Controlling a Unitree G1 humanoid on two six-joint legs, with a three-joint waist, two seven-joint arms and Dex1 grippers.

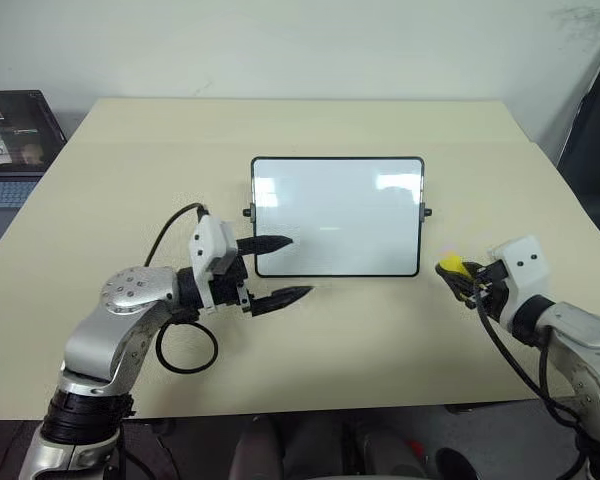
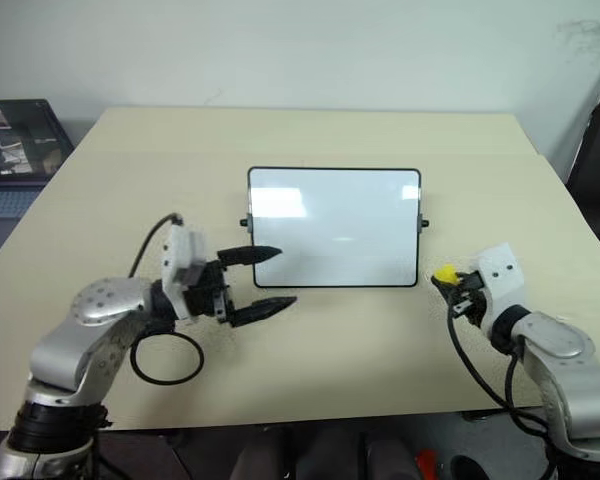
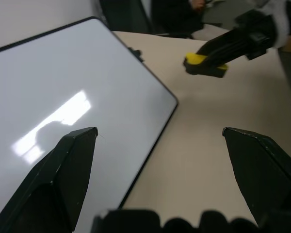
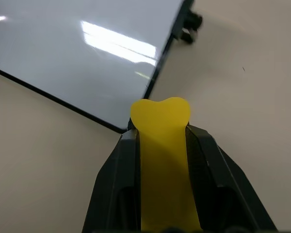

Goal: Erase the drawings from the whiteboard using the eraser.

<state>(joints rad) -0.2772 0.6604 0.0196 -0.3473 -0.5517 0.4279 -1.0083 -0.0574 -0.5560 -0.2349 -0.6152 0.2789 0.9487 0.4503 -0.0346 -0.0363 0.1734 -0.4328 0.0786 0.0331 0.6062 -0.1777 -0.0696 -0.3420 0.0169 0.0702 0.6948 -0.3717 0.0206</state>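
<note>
Beige and wide, the table [image 1: 310,130] is carrying the whiteboard [image 1: 337,215] near its middle, and a laptop [image 1: 10,140] is showing at about ten o'clock from the board, off the table's edge. The board is propped up with its long sides across the view, so both arms can reach it from the near side.

No drawings are showing on the white surface in any view; only reflections of the ceiling lights are lying on it. I judge from this that the wiping is done, or almost done.

The left gripper [image 1: 280,270] is sitting at about seven o'clock from the board's centre. Its jaws are standing wide apart and holding nothing: one finger is lying over the board's near left corner and the other over the bare table just beside the frame. This placing looks like a way of steadying the board so it is not sliding under the wiping, though I cannot tell if the finger is really pressing on it.

The right gripper [image 1: 467,278] is staying at about four o'clock from the board's centre, off the frame and over the table. Its jaws are clamped on the eraser [image 1: 450,267], whose yellow end is sticking out past the fingertips toward the board's near right corner. Holding it this way is leaving the wiping end free to meet the surface, and the arm appears parked clear of the board.
</note>
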